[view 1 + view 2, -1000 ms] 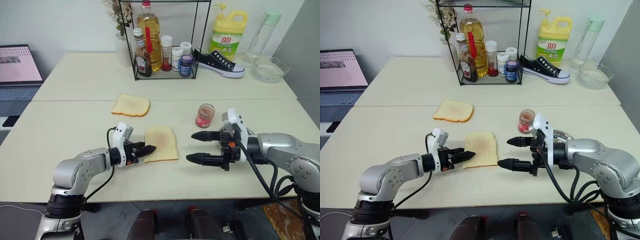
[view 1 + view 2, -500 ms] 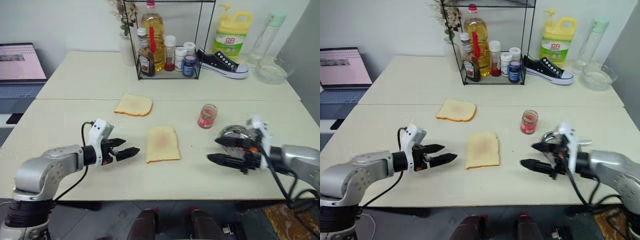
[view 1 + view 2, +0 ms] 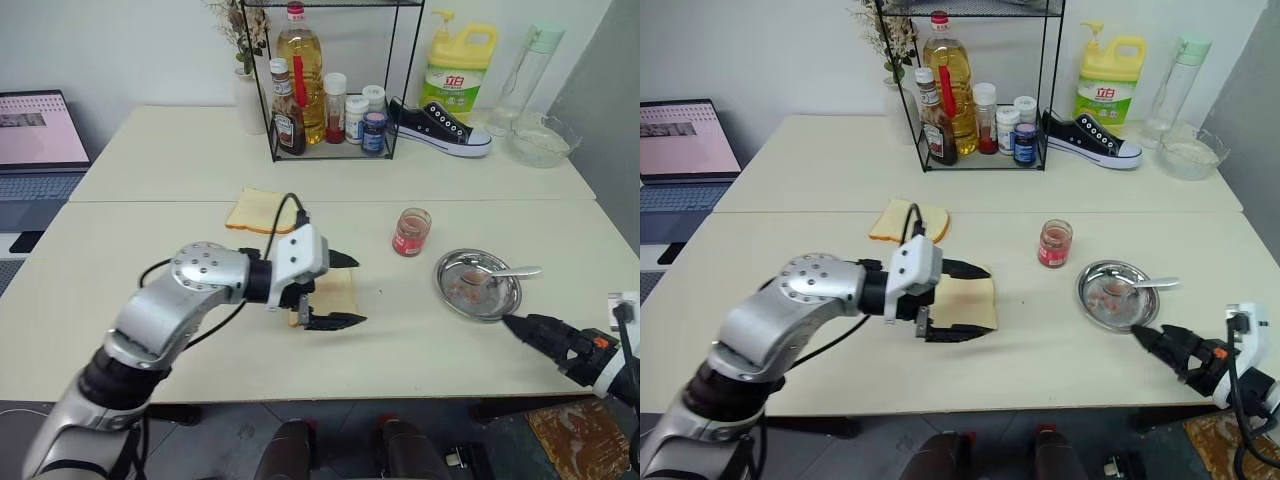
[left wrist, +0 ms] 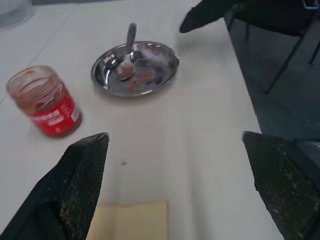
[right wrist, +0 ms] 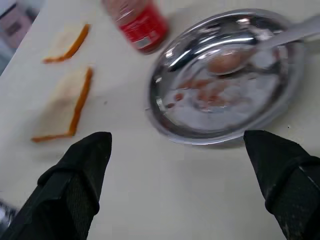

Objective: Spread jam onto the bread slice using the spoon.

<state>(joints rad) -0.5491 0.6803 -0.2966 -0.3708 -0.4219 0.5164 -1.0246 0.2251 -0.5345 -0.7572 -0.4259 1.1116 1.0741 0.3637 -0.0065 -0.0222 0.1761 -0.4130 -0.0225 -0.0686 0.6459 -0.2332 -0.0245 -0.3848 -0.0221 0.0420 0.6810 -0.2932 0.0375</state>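
The bread slice (image 3: 978, 296) lies mid-table, its left part hidden under my left gripper (image 3: 345, 291), which hovers over it, open and holding nothing. The jar of red jam (image 3: 410, 232) stands to the right of the slice, uncapped. Further right the spoon (image 3: 500, 272) rests in a round silver plate (image 3: 455, 298) smeared with red. My right gripper (image 3: 1150, 340) is low at the table's front right edge, just in front of the plate. The right wrist view shows its fingers (image 5: 82, 172) spread wide with nothing between them, and the plate (image 5: 165, 115) ahead.
A plain golden slice (image 3: 255, 208) lies behind my left arm. A wire rack of bottles (image 3: 330, 90), a black shoe (image 3: 438, 125), a yellow detergent bottle (image 3: 455, 70) and a glass bowl (image 3: 540, 140) stand at the back. A laptop (image 3: 35, 140) sits far left.
My left gripper opened, drew left, then rose and swung right over the bread slice. My right gripper withdrew to the front right, uncovering the plate and spoon.
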